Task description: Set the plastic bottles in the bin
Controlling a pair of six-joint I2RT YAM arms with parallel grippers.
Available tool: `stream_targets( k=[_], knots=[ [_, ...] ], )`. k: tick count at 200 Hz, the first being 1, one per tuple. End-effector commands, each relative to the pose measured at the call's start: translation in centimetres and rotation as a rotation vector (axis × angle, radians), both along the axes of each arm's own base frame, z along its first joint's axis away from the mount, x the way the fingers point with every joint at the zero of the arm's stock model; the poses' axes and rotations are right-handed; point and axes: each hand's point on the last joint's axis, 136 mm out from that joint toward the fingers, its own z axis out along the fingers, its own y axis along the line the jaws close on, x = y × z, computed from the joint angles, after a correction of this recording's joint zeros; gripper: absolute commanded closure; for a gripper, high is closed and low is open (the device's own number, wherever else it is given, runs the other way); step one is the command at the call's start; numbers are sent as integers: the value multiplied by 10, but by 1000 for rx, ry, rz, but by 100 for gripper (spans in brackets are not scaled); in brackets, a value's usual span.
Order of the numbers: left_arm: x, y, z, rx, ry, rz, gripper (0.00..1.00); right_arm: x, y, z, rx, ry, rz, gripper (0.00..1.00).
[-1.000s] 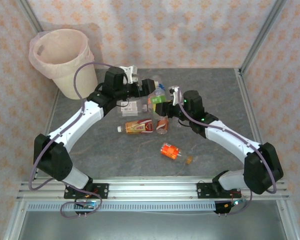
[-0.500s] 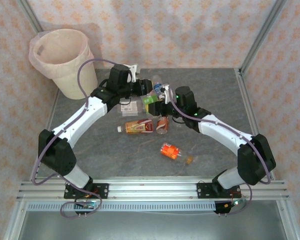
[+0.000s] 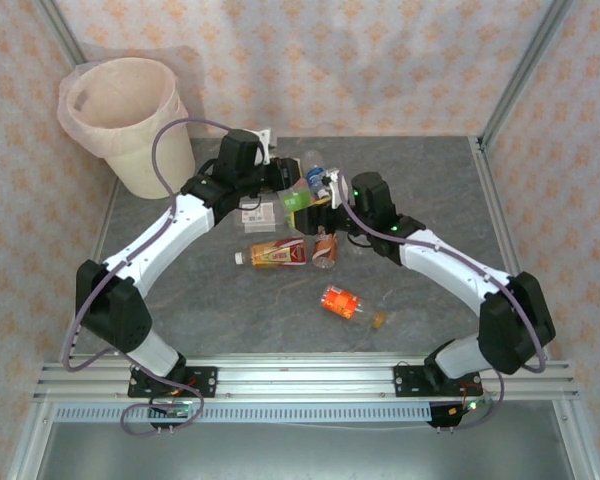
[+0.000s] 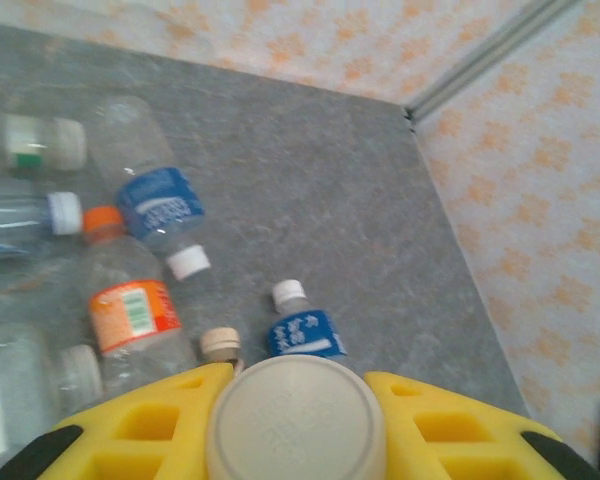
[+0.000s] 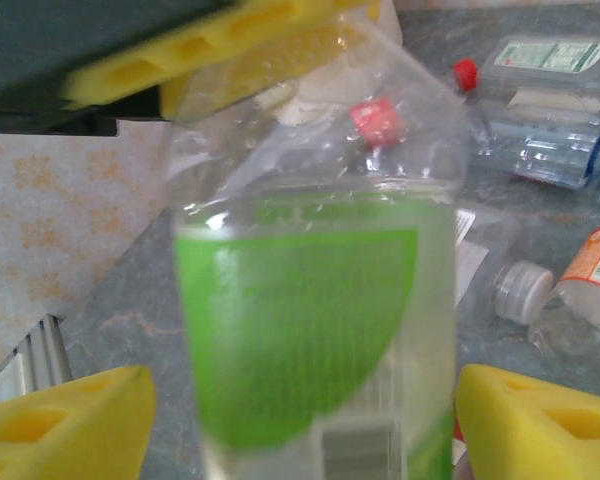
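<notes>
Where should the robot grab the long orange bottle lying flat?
Probably grab the orange-label bottle around its middle, straight down from above. It lies on its side, cap to the left, so close across its narrow width.

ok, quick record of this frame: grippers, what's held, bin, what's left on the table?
left gripper: shut on the top of the green-label bottle
right gripper: open, fingers either side of that bottle, not touching it
bin: far left corner, bag-lined
loose bottles: several lying on the table
</notes>
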Motion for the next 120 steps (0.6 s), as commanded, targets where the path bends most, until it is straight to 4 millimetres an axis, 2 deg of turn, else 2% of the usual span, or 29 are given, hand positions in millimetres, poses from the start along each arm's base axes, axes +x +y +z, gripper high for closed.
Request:
stream_targets(
  k=[1,7,12,23,37,43,45,62,82,99,120],
  knots=[
    [3,40,25,76,-79,147,100,3,-20,44,-11,-138,-94,10],
    [4,47,28,87,-87,170,100,5,-26,46,-22,-154,-131,7],
    [5,52,33,94,-99,188,100,7,-32,49,-31,-173,-165,0],
    [6,66,43,118,-129,233,100,12,-48,53,-46,-201,-254,1],
    [8,95,63,172,-186,339,100,7,-60,56,-56,-230,-292,1],
    [8,110,73,198,-216,399,100,6,-61,48,-76,-219,-288,1],
    [8,116,77,206,-227,420,100,1,-65,58,-62,-237,-290,1],
    [5,159,113,272,-332,596,100,-11,-74,40,-139,-198,-276,1],
    [1,201,161,317,-491,756,100,-26,-83,11,-243,-112,-249,1],
    [-4,233,200,349,-623,892,100,-42,-81,-7,-273,-90,-168,1],
    [-1,265,239,371,-761,1006,100,-51,-80,-16,-268,-111,-123,1]
  ],
)
